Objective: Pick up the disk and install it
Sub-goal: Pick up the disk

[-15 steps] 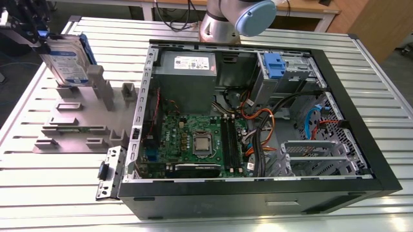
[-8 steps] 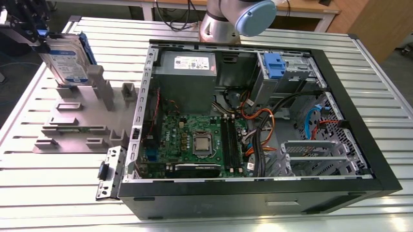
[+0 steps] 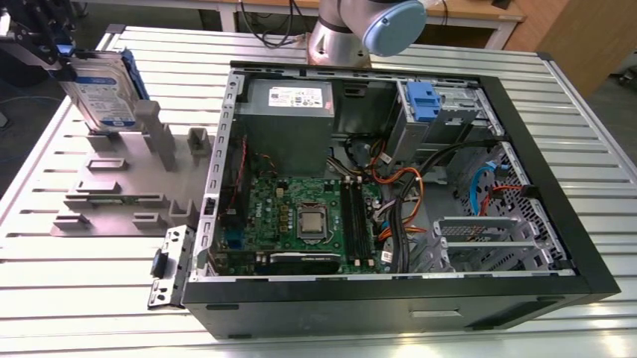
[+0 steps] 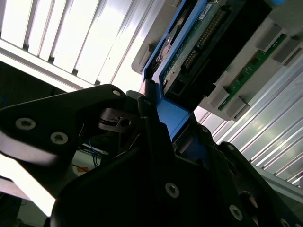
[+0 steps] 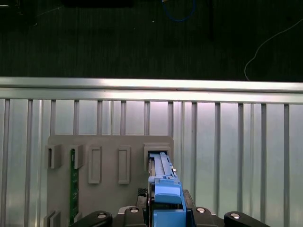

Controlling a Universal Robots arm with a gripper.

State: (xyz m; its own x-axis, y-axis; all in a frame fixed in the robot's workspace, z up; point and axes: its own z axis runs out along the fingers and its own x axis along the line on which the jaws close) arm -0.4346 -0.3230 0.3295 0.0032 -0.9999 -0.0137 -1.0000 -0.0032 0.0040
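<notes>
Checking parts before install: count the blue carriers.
2. One carrier frames the disk, held by the gripper at the grey rack; one sits in a bay of the case. Others may be hidden.

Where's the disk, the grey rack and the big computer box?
the disk [image 3: 100, 93]: exterior view, its white-and-blue label.
the grey rack [image 3: 110, 207]: exterior view, its flat base.
the computer box [image 3: 348, 307]: exterior view, its black wall.

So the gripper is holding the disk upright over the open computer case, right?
No. The gripper is holding the disk upright, but at the grey holder beside the open computer case, not over the case; the exterior view shows it.
</notes>
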